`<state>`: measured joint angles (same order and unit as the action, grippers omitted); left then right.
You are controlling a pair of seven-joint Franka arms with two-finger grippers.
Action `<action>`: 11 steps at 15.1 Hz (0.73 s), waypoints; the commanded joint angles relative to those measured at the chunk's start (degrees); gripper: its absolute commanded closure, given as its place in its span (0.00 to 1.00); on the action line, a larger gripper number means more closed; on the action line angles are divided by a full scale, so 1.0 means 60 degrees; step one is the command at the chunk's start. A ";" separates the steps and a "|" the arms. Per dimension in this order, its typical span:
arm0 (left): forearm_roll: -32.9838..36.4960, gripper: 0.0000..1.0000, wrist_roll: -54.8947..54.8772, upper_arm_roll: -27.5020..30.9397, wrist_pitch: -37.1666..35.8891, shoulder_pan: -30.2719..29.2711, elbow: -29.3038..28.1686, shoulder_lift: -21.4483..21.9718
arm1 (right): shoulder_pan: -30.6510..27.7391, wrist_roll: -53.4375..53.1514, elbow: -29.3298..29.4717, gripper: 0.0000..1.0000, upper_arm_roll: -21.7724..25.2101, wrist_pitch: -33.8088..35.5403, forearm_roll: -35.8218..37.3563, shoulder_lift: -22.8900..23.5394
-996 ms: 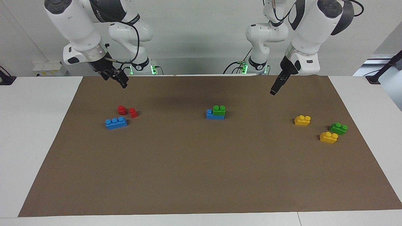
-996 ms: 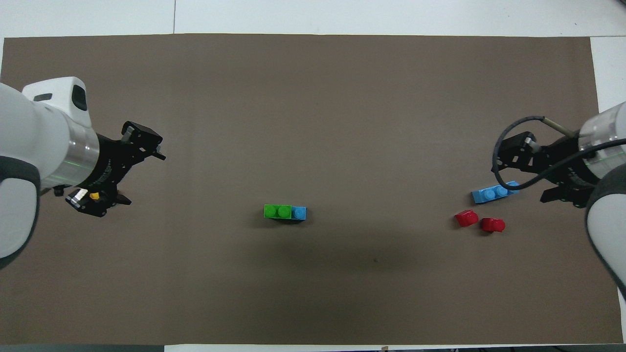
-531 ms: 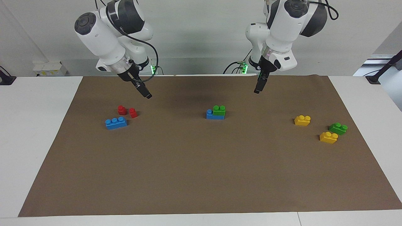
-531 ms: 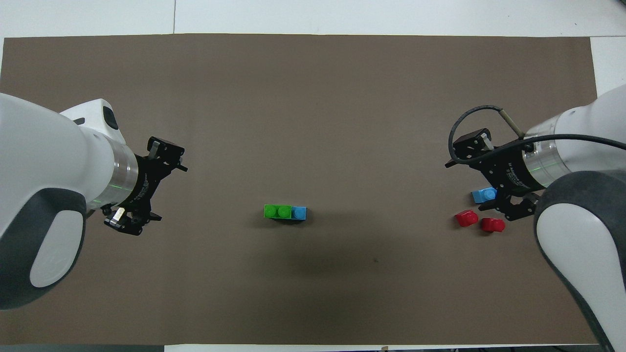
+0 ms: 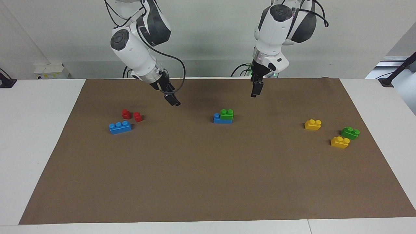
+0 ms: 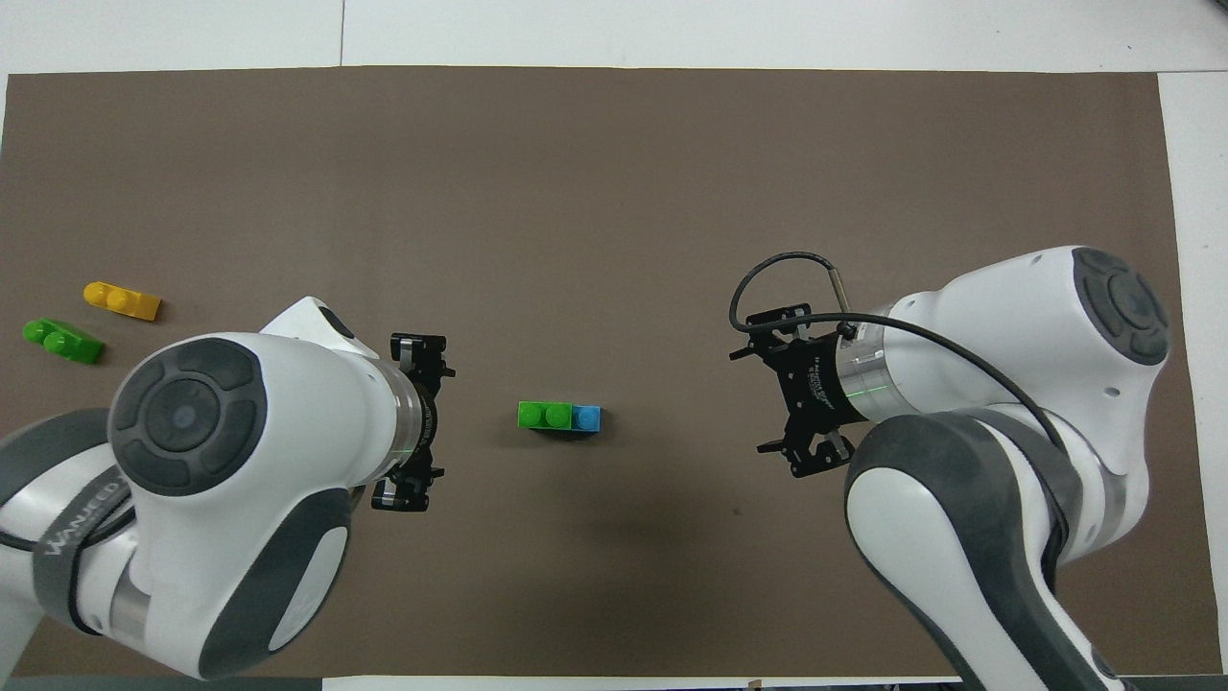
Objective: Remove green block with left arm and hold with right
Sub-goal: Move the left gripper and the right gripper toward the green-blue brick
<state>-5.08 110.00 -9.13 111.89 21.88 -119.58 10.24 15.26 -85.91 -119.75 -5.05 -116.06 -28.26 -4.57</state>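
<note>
A: Largest first. What's laid out?

B: Brown mat (image 5: 208, 182) covers most of the table. Both arms are stretched out over its robot-side half. The left gripper (image 5: 255, 91) hangs over bare mat, off the stack toward the left arm's end. The right gripper (image 5: 174, 100) hangs over bare mat toward the right arm's end, between the stack and the red pieces (image 5: 131, 115).

A: Tool state?

B: Neither carries anything. Both are wide open.

A: And the target?

B: The green block (image 5: 227, 114) sits mid-mat, pressed onto the blue base brick (image 5: 218, 119). It covers two of the base's studs and leaves one blue stud bare at the right arm's end. A loose green brick (image 5: 350, 133) lies with two yellow bricks (image 5: 313, 124) toward the left arm's end. It is stacked on nothing, so I judge it is not the one meant.

A: The step in hand?

B: Approach, by my reading; nothing is touched yet. To do it well, the right gripper should come down on the bare blue end and pin the base low. The left should take the green block across its long sides, below the studs, and pull straight up. A tilted pull would likely drag the base along.

A: Anything else?

B: A loose blue brick (image 5: 120, 127) lies by the red pieces, well clear.
</note>
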 commanded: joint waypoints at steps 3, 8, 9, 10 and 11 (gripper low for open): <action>-0.0105 0.00 0.1324 0.0159 0.1315 0.0498 -0.0183 -0.0913 | 0.0312 -0.0769 -0.0768 0.00 0.0021 -0.1163 -0.0928 -0.0219; -0.0032 0.00 0.2219 0.0159 0.2005 0.0748 -0.0183 -0.1588 | 0.1073 -0.1516 -0.1077 0.00 0.0021 -0.2393 -0.1324 0.0073; -0.0017 0.00 0.2234 0.0159 0.2020 0.0748 -0.0183 -0.1691 | 0.1147 -0.1517 -0.1106 0.00 0.0021 -0.2598 -0.1427 0.0132; -0.0017 0.00 0.2248 0.0159 0.2049 0.0748 -0.0183 -0.1837 | 0.1206 -0.1517 -0.1164 0.00 0.0021 -0.2716 -0.1457 0.0205; 0.0012 0.00 0.2321 0.0159 0.2137 0.0777 -0.0212 -0.1969 | 0.1380 -0.1502 -0.1194 0.01 0.0021 -0.2848 -0.1457 0.0263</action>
<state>-5.08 122.41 -9.07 123.05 25.31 -120.38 -0.33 22.34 -94.75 -125.85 -5.02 -130.86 -35.44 -3.47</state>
